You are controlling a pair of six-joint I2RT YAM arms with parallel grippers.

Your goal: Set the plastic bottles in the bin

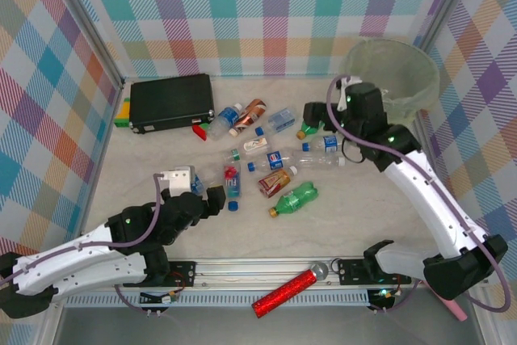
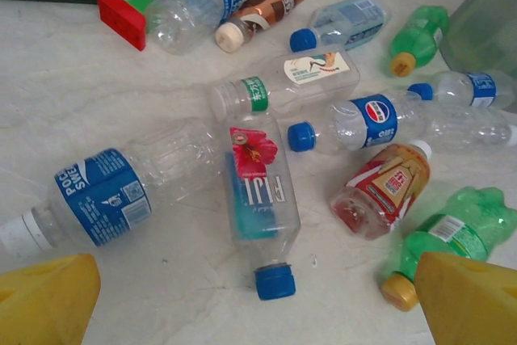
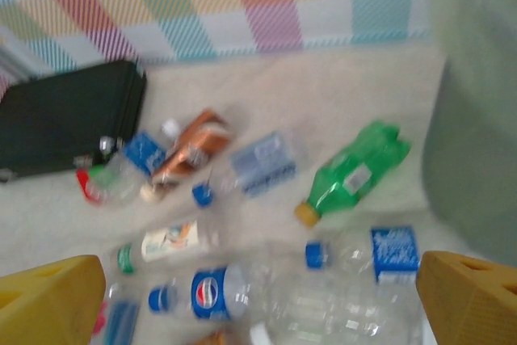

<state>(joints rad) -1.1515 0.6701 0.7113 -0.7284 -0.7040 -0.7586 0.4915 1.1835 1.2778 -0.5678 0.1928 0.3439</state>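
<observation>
Beige tabletop carries the plastic bottles (image 1: 299, 197) mid-table; bin (image 1: 392, 70) stands far right. Left gripper (image 1: 207, 192) and right gripper (image 1: 315, 119) are spread, empty. Fiji bottle (image 2: 258, 191) lies lengthwise just ahead of left gripper, cap nearest.

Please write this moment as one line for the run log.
left gripper: jaws open, empty, facing Fiji bottle | right gripper: jaws open, empty, beside bin | plastic bottles: lying on table

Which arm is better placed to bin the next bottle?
Right, probably. The right gripper is open near the green bottle, which lies close beside the bin. The left gripper is open too, but much farther from the bin.
</observation>
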